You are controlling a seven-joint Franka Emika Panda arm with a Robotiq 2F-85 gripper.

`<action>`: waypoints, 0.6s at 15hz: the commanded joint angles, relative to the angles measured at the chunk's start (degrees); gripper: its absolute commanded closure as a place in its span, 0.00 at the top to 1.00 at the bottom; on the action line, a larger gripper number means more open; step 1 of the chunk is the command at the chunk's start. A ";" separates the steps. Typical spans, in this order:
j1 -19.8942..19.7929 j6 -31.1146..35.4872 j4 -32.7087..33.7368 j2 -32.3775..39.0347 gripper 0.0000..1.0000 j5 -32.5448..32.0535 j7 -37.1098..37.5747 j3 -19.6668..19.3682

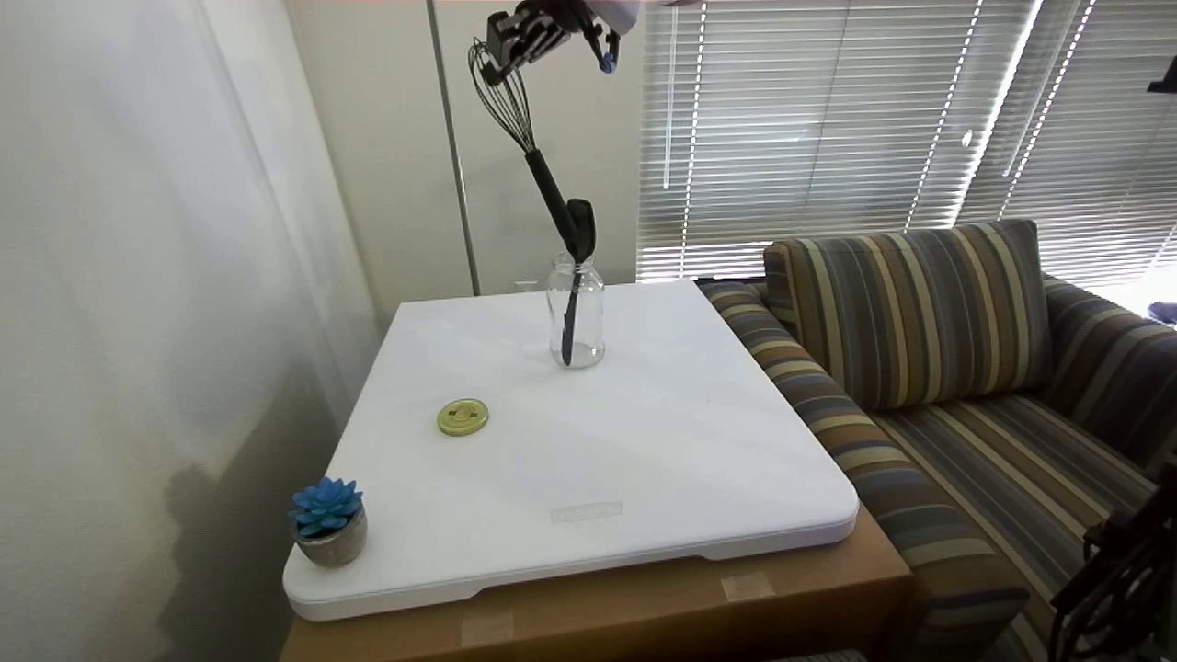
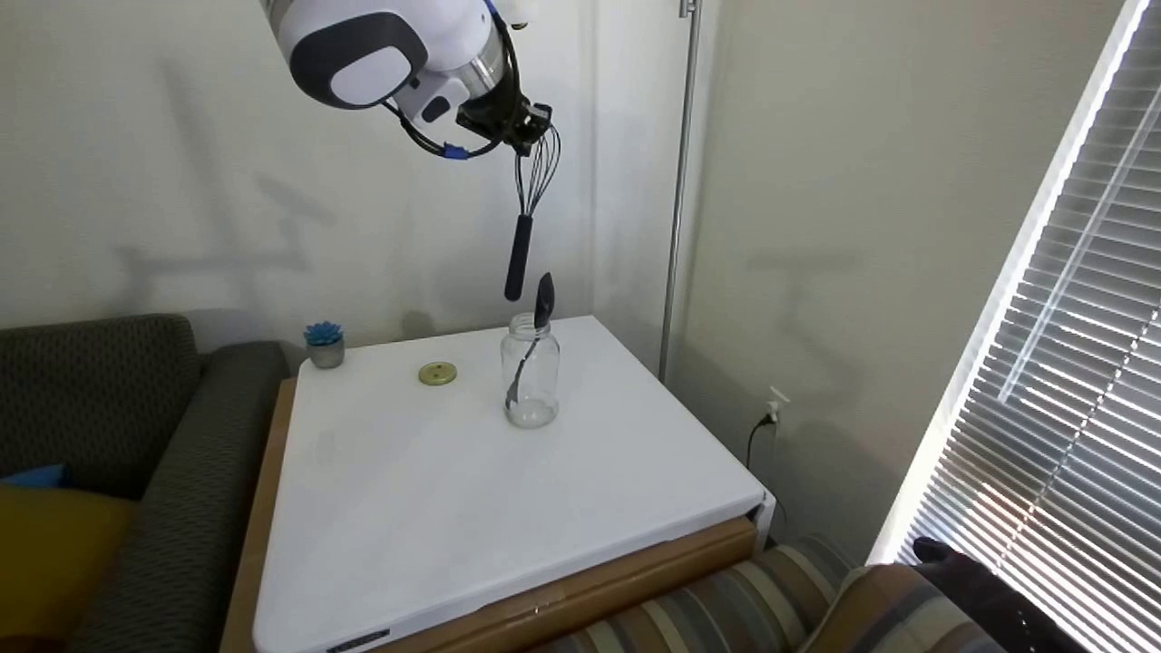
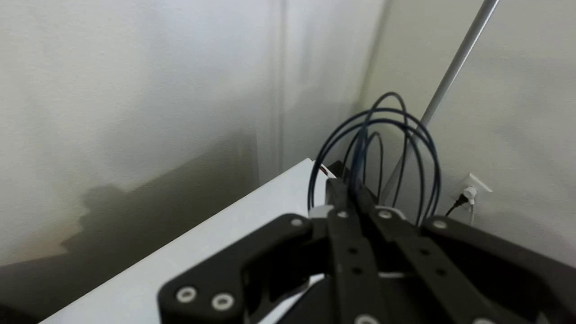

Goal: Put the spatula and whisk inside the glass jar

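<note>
My gripper (image 1: 495,72) is shut on the wire head of the whisk (image 1: 552,195), which hangs handle-down. In an exterior view the handle end of the whisk (image 2: 518,258) is just above the mouth of the glass jar (image 2: 545,381). The clear jar (image 1: 591,317) stands upright on the white table. The black spatula (image 1: 583,225) leans inside it, its handle down and its oval head (image 2: 544,301) above the rim. In an exterior view the whisk handle overlaps the spatula head; I cannot tell whether they touch. In the wrist view, the fingertips (image 3: 351,195) pinch the dark wires (image 3: 357,166).
A gold lid (image 1: 462,417) lies flat on the white table (image 1: 662,441). A potted blue succulent (image 1: 328,529) stands at a table corner. A striped armchair (image 1: 901,322) is beside the table. Walls, a metal pole (image 2: 682,190) and a plugged outlet (image 3: 469,192) are near the far corner.
</note>
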 commanded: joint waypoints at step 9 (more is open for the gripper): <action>6.13 7.45 4.63 7.90 0.01 0.04 6.84 -3.03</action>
